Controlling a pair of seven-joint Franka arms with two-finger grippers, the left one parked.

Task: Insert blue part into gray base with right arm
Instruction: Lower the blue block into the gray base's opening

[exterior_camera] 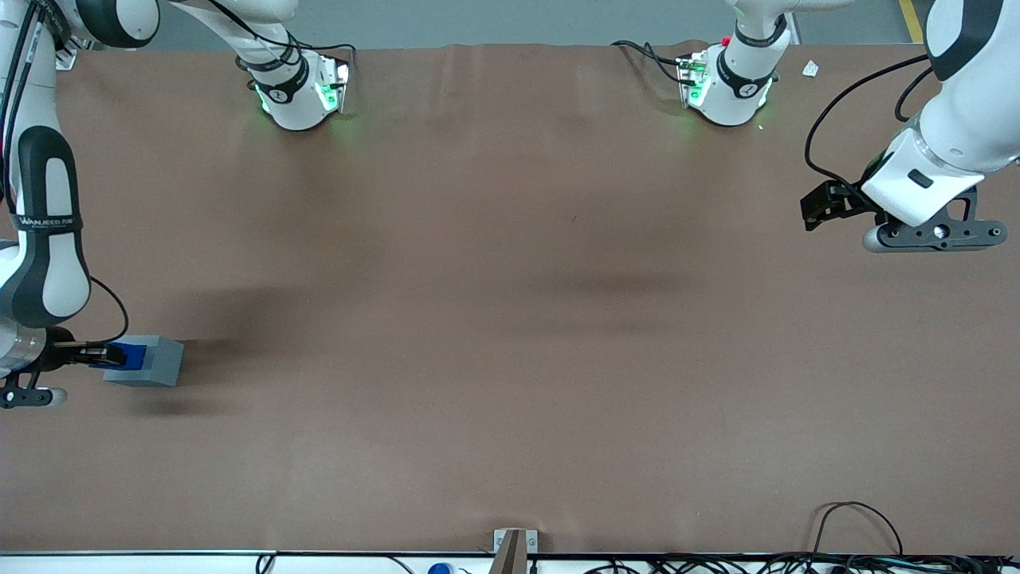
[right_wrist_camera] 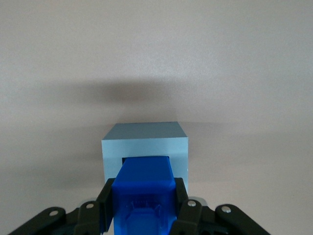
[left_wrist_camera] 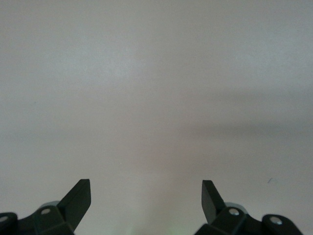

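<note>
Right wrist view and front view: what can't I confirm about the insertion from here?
- How deep the blue part sits in the gray base: in the right wrist view the part itself covers the socket.
- Front view: the tool overlaps the blue part at the gray base; the seating is too small to judge.
- The right arm is cut off by the picture edge.

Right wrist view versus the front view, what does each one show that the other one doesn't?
Only the right wrist view shows the gray base's square socket, with the blue part entering it. Only the front view shows the brown table, both arm bases and the cables at its edge. Both show the gripper shut on the blue part at the base.
</note>
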